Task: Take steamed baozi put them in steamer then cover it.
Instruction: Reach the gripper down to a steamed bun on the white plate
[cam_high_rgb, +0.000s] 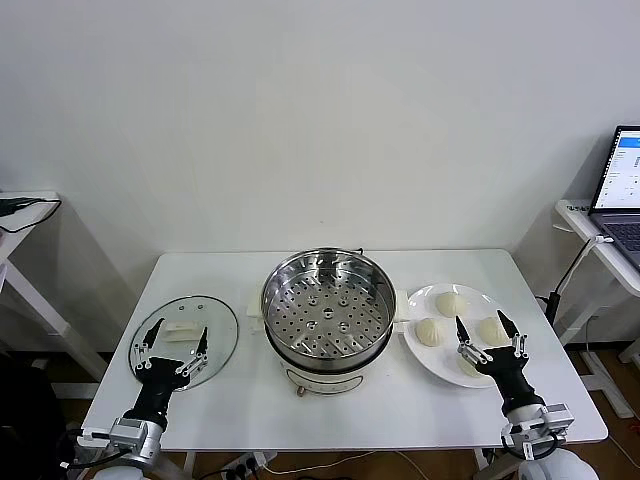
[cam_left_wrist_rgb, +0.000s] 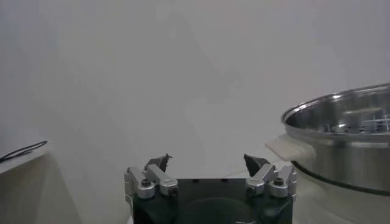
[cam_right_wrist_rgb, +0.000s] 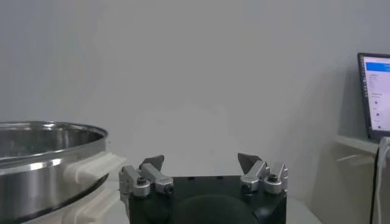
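Steamer: shiny steel steamer (cam_high_rgb: 327, 312) stands mid-tabletop, uncovered, its perforated tray bare, with no bun in it yet.
Baozi: four steamed baozi (cam_high_rgb: 450, 301) sit on a white plate (cam_high_rgb: 415, 340) just beside the steamer on the robot's right; the nearest one is mostly hidden behind the right gripper.
Cover: glass cover (cam_high_rgb: 186, 340) lies flat on the tabletop (cam_high_rgb: 250, 400) to the robot's left of the steamer, cream handle up, apart from the pot.
Right gripper: right gripper (cam_high_rgb: 485, 332) hovers over the near edge of the plate, jaws spread wide, nothing between them.
Left gripper: left gripper (cam_high_rgb: 175, 341) hangs over the near part of the cover, jaws equally wide, holding nothing.
Stage: by my reading nothing is loaded; the first bun pick is the step in hand.
Risk, buns: soft dough could be squashed or torn if the jaws close hard, and the buns sit close together, so a finger may shove a neighbour off the plate.
Risk, plate: a low approach could catch the rim and tip or slide the plate.
Risk, cover: the handle is low and flat; a poor grip could let the glass slip or land crooked on the rim.
Surroundings: laptop (cam_high_rgb: 622, 190) sits on a side table at the far right, well apart.
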